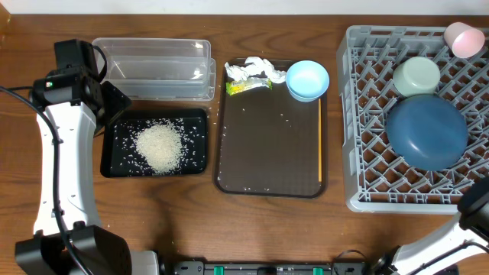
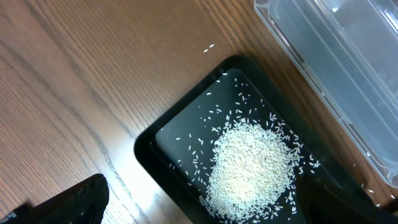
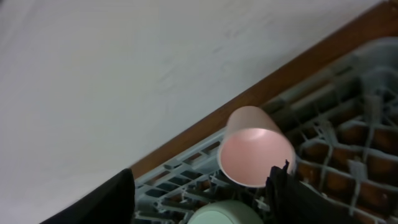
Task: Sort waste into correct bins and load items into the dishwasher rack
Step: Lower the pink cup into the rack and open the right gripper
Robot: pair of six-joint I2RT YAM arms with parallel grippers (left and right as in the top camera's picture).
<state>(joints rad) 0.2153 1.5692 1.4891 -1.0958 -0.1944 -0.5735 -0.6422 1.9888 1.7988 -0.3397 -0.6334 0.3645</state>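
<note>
White rice (image 1: 158, 145) is heaped in the black tray (image 1: 114, 164), and my left gripper (image 1: 114, 107) hovers open over the tray's near-left corner; its fingers (image 2: 81, 199) are clear of the pile (image 2: 249, 162). The clear tub (image 1: 157, 69) lies behind it. Crumpled tissue (image 1: 256, 69), a yellow-green wrapper (image 1: 246, 86), a pale blue bowl (image 1: 307, 79) and a thin stick (image 1: 319, 141) sit on the brown tray (image 1: 267, 153). The grey rack (image 1: 367, 114) holds a dark blue plate (image 1: 426, 130), a mint bowl (image 1: 416, 75) and a pink cup (image 1: 464, 38). My right gripper (image 3: 202, 180) is open, the cup (image 3: 255, 146) just past its right finger, ungripped.
A few stray rice grains (image 1: 263, 114) dot the brown tray. A few grains lie on the wooden table beside the black tray. The right arm (image 1: 477, 206) enters at the lower right edge. A pale wall (image 3: 124, 62) rises behind the rack's far side.
</note>
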